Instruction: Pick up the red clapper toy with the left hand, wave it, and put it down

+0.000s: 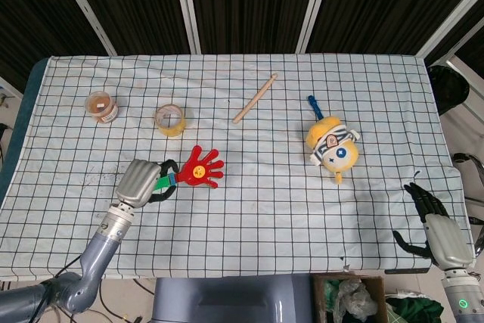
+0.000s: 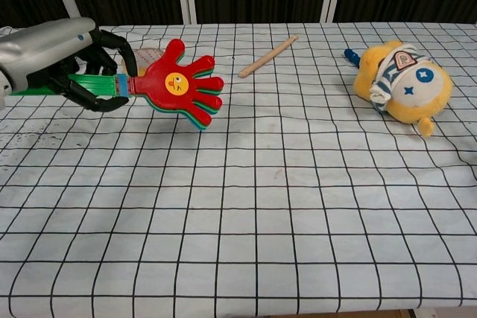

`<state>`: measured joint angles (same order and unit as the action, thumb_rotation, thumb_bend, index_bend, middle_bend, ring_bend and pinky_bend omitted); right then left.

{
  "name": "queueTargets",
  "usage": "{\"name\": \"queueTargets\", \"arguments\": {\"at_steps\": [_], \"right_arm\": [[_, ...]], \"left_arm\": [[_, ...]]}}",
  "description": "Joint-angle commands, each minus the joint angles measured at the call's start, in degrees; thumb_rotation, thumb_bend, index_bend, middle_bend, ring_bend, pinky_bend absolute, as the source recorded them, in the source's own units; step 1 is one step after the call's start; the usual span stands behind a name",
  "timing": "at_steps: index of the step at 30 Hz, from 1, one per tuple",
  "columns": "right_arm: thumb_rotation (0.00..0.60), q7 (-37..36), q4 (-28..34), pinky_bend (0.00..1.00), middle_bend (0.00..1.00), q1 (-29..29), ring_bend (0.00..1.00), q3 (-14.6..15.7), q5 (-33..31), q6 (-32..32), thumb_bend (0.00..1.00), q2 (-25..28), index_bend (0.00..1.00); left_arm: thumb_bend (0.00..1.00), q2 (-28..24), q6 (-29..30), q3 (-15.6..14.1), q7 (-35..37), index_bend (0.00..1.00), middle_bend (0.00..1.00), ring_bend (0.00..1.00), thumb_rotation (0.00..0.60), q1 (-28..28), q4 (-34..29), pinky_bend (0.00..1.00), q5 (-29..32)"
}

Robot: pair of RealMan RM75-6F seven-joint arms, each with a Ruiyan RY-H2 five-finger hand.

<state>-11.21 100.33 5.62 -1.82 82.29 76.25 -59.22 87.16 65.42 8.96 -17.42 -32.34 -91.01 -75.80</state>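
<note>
My left hand (image 1: 141, 181) (image 2: 63, 57) grips the green handle of the red clapper toy (image 1: 200, 168) (image 2: 181, 83). The toy is a red hand shape with a yellow smiley face, with green and blue layers behind it. It hangs above the checked cloth at the left front, pointing right. My right hand (image 1: 436, 226) hangs open above the table's right front corner, holding nothing; it does not show in the chest view.
A roll of yellow tape (image 1: 169, 119) and a small brown jar (image 1: 100, 106) stand behind the toy. A wooden stick (image 1: 255, 98) (image 2: 267, 56) lies mid-back. A yellow plush toy (image 1: 332, 146) (image 2: 402, 84) lies on the right.
</note>
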Motion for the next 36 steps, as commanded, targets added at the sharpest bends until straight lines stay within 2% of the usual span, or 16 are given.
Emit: {"name": "queueTargets", "arguments": {"at_steps": [1, 7, 10, 14, 16, 17, 20, 23, 27, 32, 36], "right_arm": [[0.6, 0.0, 0.0, 0.06, 0.0, 0.0, 0.0, 0.0, 0.0, 0.0, 0.29, 0.0, 0.0], [0.6, 0.3, 0.1, 0.06, 0.0, 0.0, 0.0, 0.0, -0.1, -0.1, 0.29, 0.0, 0.0], [0.6, 0.3, 0.1, 0.06, 0.0, 0.0, 0.0, 0.0, -0.2, -0.1, 0.29, -0.1, 0.0], [0.6, 0.6, 0.1, 0.06, 0.0, 0.0, 0.0, 0.0, -0.3, -0.2, 0.29, -0.1, 0.0], [0.6, 0.7, 0.2, 0.06, 0.0, 0.0, 0.0, 0.0, -0.4, -0.2, 0.29, -0.1, 0.0], [0.6, 0.7, 0.2, 0.06, 0.0, 0.0, 0.0, -0.1, -0.5, -0.1, 0.29, -0.1, 0.0], [0.6, 0.7, 0.2, 0.06, 0.0, 0.0, 0.0, -0.1, -0.5, -0.1, 0.29, -0.1, 0.0], [0.6, 0.6, 0.2, 0.06, 0.0, 0.0, 0.0, -0.1, -0.5, -0.1, 0.29, 0.0, 0.0], [0.6, 0.7, 0.2, 0.06, 0.0, -0.1, 0.0, 0.0, -0.4, -0.1, 0.29, 0.0, 0.0], [0.6, 0.7, 0.2, 0.06, 0.0, -0.1, 0.0, 0.0, -0.3, 0.0, 0.29, 0.0, 0.0], [0.6, 0.9, 0.1, 0.06, 0.0, -0.1, 0.0, 0.0, -0.4, 0.0, 0.29, 0.0, 0.0]], "left_arm": [[0.48, 0.2, -1.3, -0.8, 0.3, 0.55, 0.72, 0.67, 0.6, -0.5, 2.3, 0.84, -0.1], [0.47, 1.0, -2.6, -2.0, 0.5, 0.54, 0.71, 0.66, 0.6, -0.8, 6.3, 0.83, 0.0], [0.45, 1.3, -2.6, -2.6, 0.9, 0.51, 0.67, 0.6, 0.6, -0.8, 8.1, 0.78, -0.8], [0.36, 1.3, -2.9, -3.4, 1.3, 0.46, 0.6, 0.53, 0.6, -0.9, 10.1, 0.72, -1.7], [0.3, 1.3, -2.6, -3.6, 0.7, 0.41, 0.54, 0.45, 0.6, -0.8, 10.9, 0.63, -2.0], [0.26, 1.4, -2.4, -3.7, 0.4, 0.35, 0.49, 0.39, 0.6, -0.7, 11.2, 0.55, -2.0], [0.17, 1.5, -1.8, -3.9, -1.0, 0.22, 0.33, 0.27, 0.6, -0.3, 11.9, 0.42, -1.6], [0.13, 1.4, -1.4, -3.9, -2.2, 0.15, 0.24, 0.2, 0.6, 0.2, 11.8, 0.36, -0.9], [0.09, 1.1, -0.3, -3.7, -3.1, 0.11, 0.2, 0.18, 0.6, 0.8, 11.5, 0.33, -0.7], [0.08, 0.3, 0.4, -3.7, -3.0, 0.11, 0.19, 0.16, 0.6, 1.6, 10.4, 0.32, 0.0], [0.08, -2.0, 3.3, -4.4, -2.1, 0.1, 0.19, 0.16, 0.6, 3.5, 7.4, 0.3, -1.2]]}}
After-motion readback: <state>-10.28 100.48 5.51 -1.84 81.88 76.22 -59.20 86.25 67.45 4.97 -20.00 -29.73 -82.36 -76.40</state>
